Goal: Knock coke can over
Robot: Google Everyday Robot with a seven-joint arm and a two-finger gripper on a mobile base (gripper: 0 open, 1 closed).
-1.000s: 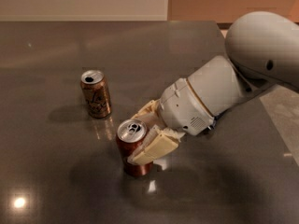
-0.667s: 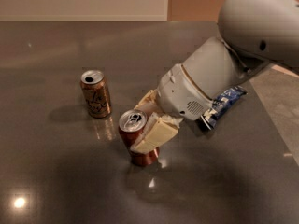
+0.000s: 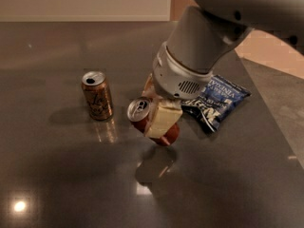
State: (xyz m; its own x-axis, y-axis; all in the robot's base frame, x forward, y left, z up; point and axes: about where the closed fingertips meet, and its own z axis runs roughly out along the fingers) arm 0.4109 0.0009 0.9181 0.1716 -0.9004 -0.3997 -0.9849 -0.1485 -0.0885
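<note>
Fingers (image 3: 161, 119) round coke can (image 3: 138, 110), grey tabletop (image 3: 71, 175)

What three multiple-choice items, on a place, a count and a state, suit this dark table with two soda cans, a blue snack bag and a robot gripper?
1. Where is the gold-tan can with dark markings, relative to the dark red soda can with the silver top?
A. toward the picture's left
B. toward the picture's right
C. stacked on it
2. How many cans are in view?
A. one
B. two
C. three
3. How is the dark red soda can?
A. upright, untouched
B. tilted, clasped by the gripper
C. crushed flat
Key: 1 A, it stands apart on that side; 2 B, the blue crinkled snack bag is no can; 3 B, its top leans leftward in the picture within the closed gripper.
</note>
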